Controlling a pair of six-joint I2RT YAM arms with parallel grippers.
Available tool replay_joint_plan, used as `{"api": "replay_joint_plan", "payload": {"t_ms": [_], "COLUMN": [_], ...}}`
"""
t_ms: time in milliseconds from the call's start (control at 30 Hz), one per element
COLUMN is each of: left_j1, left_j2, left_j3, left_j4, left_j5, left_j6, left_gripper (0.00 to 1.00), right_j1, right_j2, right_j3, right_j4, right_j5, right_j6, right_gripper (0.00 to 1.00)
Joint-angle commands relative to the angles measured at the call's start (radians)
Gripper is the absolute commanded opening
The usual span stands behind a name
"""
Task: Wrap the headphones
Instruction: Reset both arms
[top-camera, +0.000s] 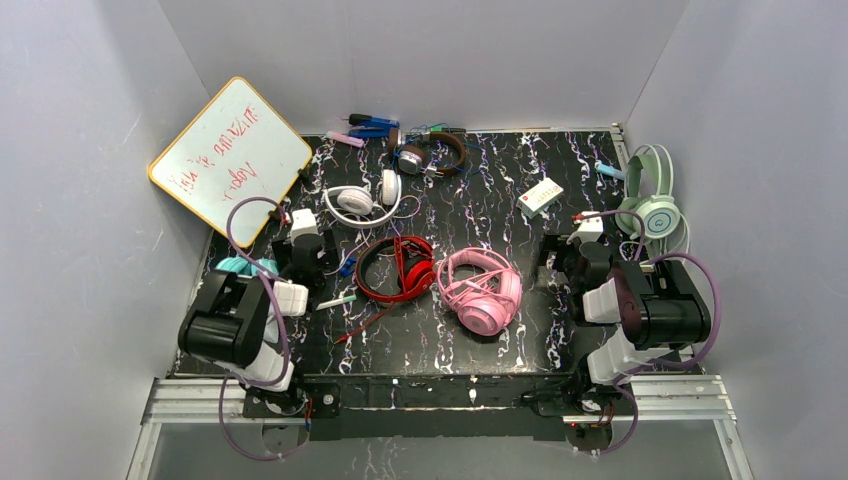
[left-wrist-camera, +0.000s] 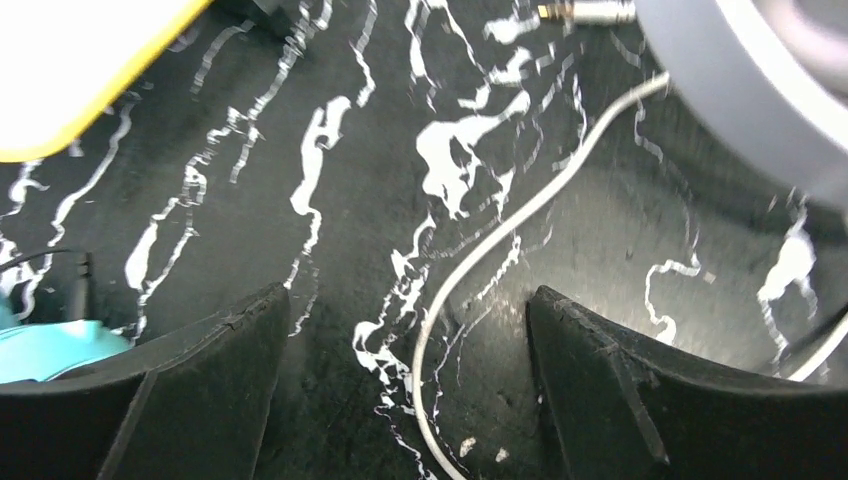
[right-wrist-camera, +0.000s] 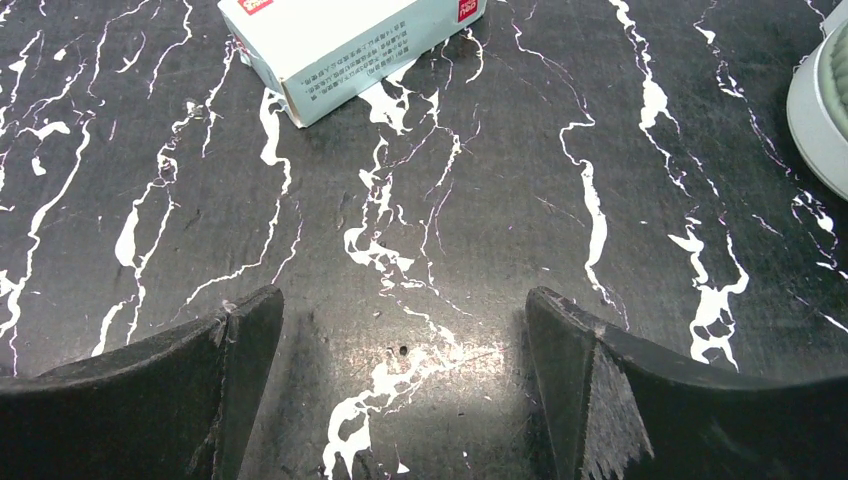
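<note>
Left fingers (left-wrist-camera: 200, 385) spreading apart over marbled tabletop (left-wrist-camera: 330, 120); white cord (left-wrist-camera: 418, 370) running between them; white headphone cup (left-wrist-camera: 740, 90) showing top right; whiteboard corner (left-wrist-camera: 70, 60) showing top left.

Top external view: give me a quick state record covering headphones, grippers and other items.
headphones: pink pair, red pair, white pair, brown pair, mint green pair, teal pair mostly hidden
left gripper: open, above a white cord, not gripping
right gripper: open, above bare table
other: white box, whiteboard
</note>
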Motion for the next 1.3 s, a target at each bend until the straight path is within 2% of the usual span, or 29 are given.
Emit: {"api": "replay_joint_plan", "payload": {"t_ms": [0, 233, 367, 500, 600, 1267], "left_j1": [0.007, 0.007, 0.026, 0.048, 0.050, 0.052], "left_j2": [0.049, 0.025, 0.182, 0.170, 0.168, 0.177], "left_j3": [0.030, -0.046, -0.156, -0.117, -0.120, -0.107], "left_j4": [0.054, 0.212, 0.576, 0.482, 0.485, 0.479], "left_j5": [0.071, 0.104, 0.130, 0.205, 0.146, 0.137], "left_j6": [0.088, 0.182, 0.192, 0.186, 0.164, 0.157], "left_gripper": [0.83, 0.82, 0.87, 0.90, 0.98, 0.98], "right_j1": [-0.007, -0.008, -0.009, -0.008, -0.008, -0.009], "right_j2": [0.000, -0.002, -0.001, -0.002, -0.002, -0.002], "right_j3": [0.027, 0.027, 0.027, 0.028, 0.029, 0.029], "right_j4": [0.068, 0.063, 0.064, 0.064, 0.064, 0.064], "right_j5": [-0.011, -0.012, -0.013, -0.013, -0.014, -0.013], "right_j6": [-0.020, -0.021, -0.020, -0.020, -0.020, -0.020], "right_gripper": [0.99, 0.99, 0.99, 0.99, 0.99, 0.99]}}
